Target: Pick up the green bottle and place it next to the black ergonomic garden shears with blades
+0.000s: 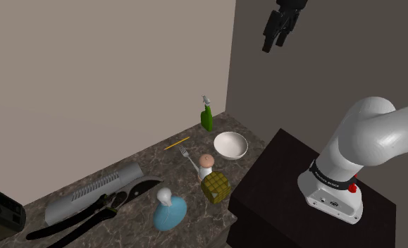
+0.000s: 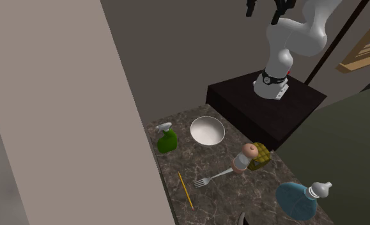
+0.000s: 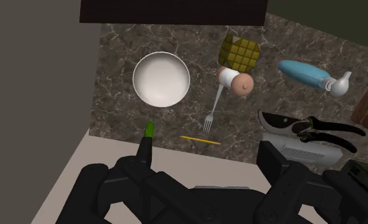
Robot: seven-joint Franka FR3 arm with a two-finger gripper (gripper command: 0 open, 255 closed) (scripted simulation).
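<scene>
On the shoulder view I see the gripper (image 1: 274, 44) hang high above the white bowl (image 1: 230, 145), its fingers apart and nothing between them. The green bottle (image 1: 206, 116) stands upright just beyond the bowl, in the corner of the marbled counter (image 1: 153, 158). The black shears (image 1: 109, 204) lie well away from the bowl, at the counter's other end.

On the second exterior view the bottle sits just beside the bowl, on the wall side. A fork (image 2: 212, 179) and a yellow pencil (image 2: 186, 190) lie farther off.

On the wrist view I look down on the bowl. The fingers (image 3: 143, 153) stand spread and empty. The bottle's green top peeks past one fingertip, near the bowl. The shears lie well apart from the bowl, beyond the fork.
</scene>
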